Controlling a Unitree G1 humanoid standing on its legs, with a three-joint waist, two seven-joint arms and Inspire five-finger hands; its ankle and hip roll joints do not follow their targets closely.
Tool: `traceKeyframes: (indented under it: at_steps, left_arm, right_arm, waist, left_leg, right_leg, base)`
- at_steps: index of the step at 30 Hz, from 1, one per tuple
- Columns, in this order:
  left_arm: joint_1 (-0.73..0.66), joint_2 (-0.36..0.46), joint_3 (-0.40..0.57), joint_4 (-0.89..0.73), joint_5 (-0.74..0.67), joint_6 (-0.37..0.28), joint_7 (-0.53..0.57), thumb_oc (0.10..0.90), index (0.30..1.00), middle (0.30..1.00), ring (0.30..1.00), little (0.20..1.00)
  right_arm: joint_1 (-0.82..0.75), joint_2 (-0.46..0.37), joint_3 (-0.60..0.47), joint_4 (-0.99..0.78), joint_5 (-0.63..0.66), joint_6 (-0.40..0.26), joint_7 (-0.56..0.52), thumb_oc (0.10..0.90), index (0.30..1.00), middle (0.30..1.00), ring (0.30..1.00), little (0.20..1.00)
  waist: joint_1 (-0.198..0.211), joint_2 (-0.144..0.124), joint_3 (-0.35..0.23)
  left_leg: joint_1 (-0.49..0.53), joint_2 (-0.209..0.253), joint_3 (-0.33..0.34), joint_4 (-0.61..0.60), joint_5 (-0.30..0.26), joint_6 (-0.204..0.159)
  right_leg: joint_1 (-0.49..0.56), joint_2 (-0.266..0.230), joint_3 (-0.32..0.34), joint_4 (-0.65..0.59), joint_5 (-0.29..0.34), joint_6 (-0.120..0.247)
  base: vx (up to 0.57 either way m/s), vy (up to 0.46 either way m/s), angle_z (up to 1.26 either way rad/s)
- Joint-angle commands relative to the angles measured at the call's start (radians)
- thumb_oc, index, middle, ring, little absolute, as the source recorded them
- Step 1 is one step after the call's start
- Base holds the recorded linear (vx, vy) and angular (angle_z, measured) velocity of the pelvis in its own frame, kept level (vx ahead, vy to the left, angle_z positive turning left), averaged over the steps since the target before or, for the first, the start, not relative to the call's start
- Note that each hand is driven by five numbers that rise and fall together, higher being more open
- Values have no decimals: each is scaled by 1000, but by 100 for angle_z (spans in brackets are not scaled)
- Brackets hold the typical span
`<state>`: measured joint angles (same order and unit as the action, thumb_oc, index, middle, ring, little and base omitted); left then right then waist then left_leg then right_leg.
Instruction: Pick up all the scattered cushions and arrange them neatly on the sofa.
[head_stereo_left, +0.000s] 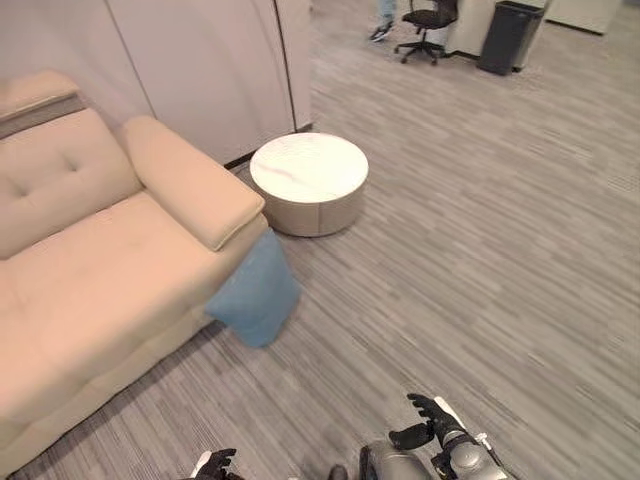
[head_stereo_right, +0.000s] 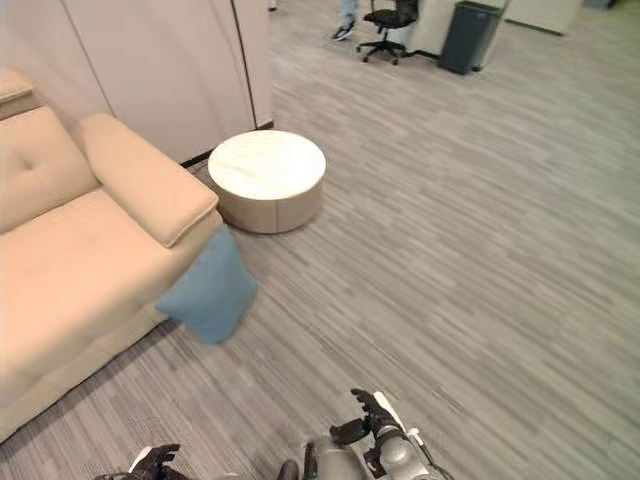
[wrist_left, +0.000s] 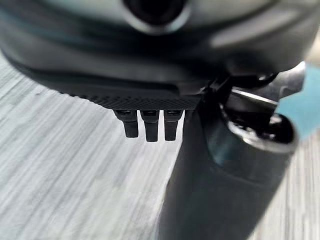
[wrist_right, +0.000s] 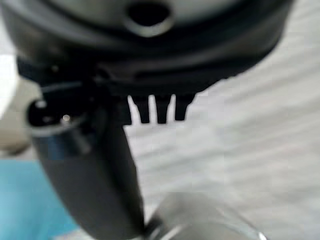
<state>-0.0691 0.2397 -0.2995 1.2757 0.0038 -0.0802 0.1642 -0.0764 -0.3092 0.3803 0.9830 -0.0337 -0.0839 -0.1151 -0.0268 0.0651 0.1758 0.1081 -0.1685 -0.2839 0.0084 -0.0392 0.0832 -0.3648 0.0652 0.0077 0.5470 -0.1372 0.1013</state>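
A blue cushion (head_stereo_left: 255, 295) stands on the carpet, leaning against the outer end of the beige sofa (head_stereo_left: 90, 290) under its armrest. The sofa's seat is bare. Low at the front, my right hand (head_stereo_left: 432, 420) hangs open with relaxed fingers, holding nothing, well short of the cushion. My left hand (head_stereo_left: 215, 465) shows at the bottom edge, also open and empty. The left wrist view catches a blue patch of the cushion (wrist_left: 305, 100) past the thumb; the right wrist view has the cushion (wrist_right: 25, 200) beside the thumb.
A round white low table (head_stereo_left: 308, 170) stands just beyond the sofa's armrest, by a pale wall. Farther back are a black office chair (head_stereo_left: 430, 22), a dark bin (head_stereo_left: 508, 35) and a person's legs (head_stereo_left: 383, 25). Grey striped carpet stretches to the right.
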Motion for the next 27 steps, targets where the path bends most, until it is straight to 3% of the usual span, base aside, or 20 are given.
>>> traceKeyframes:
  at_steps: [1,3,4,5,6,7,8,9,10,11,14,16,17,18,19,20,22,25,26,27]
  left_arm:
    - [-24,6,-21,-23,38,-24,9,800,900,900,900,900]
    - [-25,-18,-28,6,40,-23,13,800,900,900,900,900]
    - [-25,-18,-28,6,40,-24,13,800,900,900,900,900]
    - [-2,-44,-13,20,18,-25,17,800,900,900,900,900]
    - [-11,-52,-19,10,16,-25,13,800,900,900,900,900]
    - [-12,-52,-18,10,16,-25,13,800,900,900,900,900]
    - [-13,-50,-22,-14,5,-24,11,800,900,900,900,900]
    - [-10,-47,-13,-17,-29,-23,9,800,900,900,900,900]
    - [-10,-47,-14,-17,-30,-23,9,800,900,900,900,900]
    - [3,-60,50,-11,-130,-23,6,800,900,900,900,900]
    - [24,-64,86,1,-181,-32,14,800,900,900,900,900]
    - [45,-59,111,2,-196,-28,15,800,900,900,900,900]
    - [67,-50,159,19,-220,-19,3,800,900,900,900,900]
    - [67,-50,159,19,-220,-19,3,800,900,900,900,900]
    - [67,-46,189,49,-252,-16,15,800,900,900,900,900]
    - [58,-43,196,67,-269,4,14,800,900,900,900,900]
    - [41,-35,219,57,-320,9,15,800,900,900,900,900]
    - [34,-40,220,67,-338,20,6,800,900,900,900,900]
    - [20,-47,211,66,-341,24,9,800,900,900,900,900]
    - [11,-51,203,68,-344,25,6,800,900,900,900,900]
  right_arm:
    - [7,-42,-4,15,-22,14,-9,800,900,900,900,900]
    - [10,-47,3,52,-43,37,-1,800,900,900,900,900]
    - [10,-46,3,53,-43,36,-1,800,900,900,900,900]
    - [14,-30,18,80,-44,41,9,800,900,900,900,900]
    - [0,-29,23,70,-26,42,6,800,900,900,900,900]
    - [-1,-28,23,70,-26,42,6,800,900,900,900,900]
    - [-17,-40,20,43,10,39,-5,800,900,900,900,900]
    - [-18,-49,18,31,22,37,-20,800,900,900,900,900]
    - [-18,-50,18,31,22,37,-21,800,900,900,900,900]
    - [-11,-58,14,4,11,35,-31,800,900,900,900,900]
    - [-3,-67,7,-14,-9,28,-37,800,900,900,900,900]
    - [3,-76,-16,-46,-12,19,-49,800,900,900,900,900]
    - [-20,-79,-16,-54,-24,27,-46,800,900,900,900,900]
    - [-20,-79,-16,-54,-24,27,-46,800,900,900,900,900]
    - [-28,-55,-13,-39,-38,22,-47,800,900,900,900,900]
    - [-29,-44,-12,-44,-52,28,-42,800,900,900,900,900]
    - [-26,-37,-20,-88,-47,36,-42,800,900,900,900,900]
    - [-20,-32,-25,-115,-52,38,-35,800,900,900,900,900]
    - [-10,-30,-19,-114,-50,37,-38,800,900,900,900,900]
    - [-7,-28,-16,-118,-43,36,-37,800,900,900,900,900]
  waist:
    - [1,6,-9]
    - [10,-6,-29]
    - [8,-4,-26]
    - [21,-6,-67]
    - [27,-16,-50]
    - [24,-19,-55]
    - [37,-48,-12]
    - [55,-76,-2]
    - [55,-73,0]
    - [88,-70,-4]
    - [113,-58,-16]
    - [126,-40,-30]
    - [149,-27,-54]
    - [149,-28,-51]
    - [176,-46,-57]
    - [165,-56,-44]
    - [132,-61,-26]
    - [99,-56,-35]
    - [76,-58,-35]
    - [63,-62,-36]
  left_leg:
    - [43,42,-30,-28,-57,-59]
    - [85,54,-63,29,-139,-79]
    - [88,56,-65,30,-141,-79]
    - [80,124,-45,204,-82,-127]
    - [-39,124,-25,379,6,-142]
    - [-48,120,-28,382,8,-142]
    - [-214,154,116,663,39,-112]
    - [-309,172,225,710,4,-99]
    - [-307,174,225,715,-1,-99]
    - [-336,136,318,575,-45,-85]
    - [-338,85,388,372,-24,-75]
    - [-366,128,577,173,53,-96]
    - [-308,132,638,55,60,-74]
    - [-303,131,639,50,63,-74]
    - [-278,85,561,69,42,-28]
    - [-252,95,541,65,31,-10]
    - [-229,103,477,86,18,-10]
    - [-186,110,387,61,11,-9]
    - [-156,101,316,45,5,-12]
    - [-141,97,283,35,4,-16]
  right_leg:
    - [98,-23,127,-336,144,28]
    - [82,-101,166,-465,207,42]
    - [86,-100,162,-466,206,42]
    - [172,-65,126,-475,202,27]
    - [219,-66,126,-489,196,12]
    - [214,-70,124,-491,198,14]
    - [297,-80,71,-517,181,-28]
    - [348,-88,28,-556,164,-48]
    - [352,-86,27,-557,164,-47]
    - [415,-70,-12,-588,139,-45]
    - [454,-42,-21,-598,113,-40]
    - [510,6,-66,-602,67,-51]
    - [541,36,-96,-564,39,-51]
    - [543,35,-95,-563,38,-51]
    - [485,41,-111,-349,107,21]
    - [416,30,-127,-196,168,105]
    - [332,8,-144,5,211,155]
    - [263,8,-107,97,180,142]
    - [247,-32,-67,6,108,69]
    - [246,-33,-31,-65,66,37]
  base:
    - [485,-328,88]
    - [451,-334,83]
    - [778,-658,106]
    - [533,-565,101]
    - [522,-562,119]
    - [150,-509,88]
    - [229,-621,95]
    - [240,-618,86]
    - [395,-408,71]
    - [368,-202,45]
    - [366,-135,13]
    - [446,-120,-6]
    - [459,-65,23]
    - [568,-52,62]
    - [315,-83,65]
    - [353,-112,50]
    - [156,-107,51]
    - [211,-105,160]
    - [210,-136,151]
    - [305,-215,158]
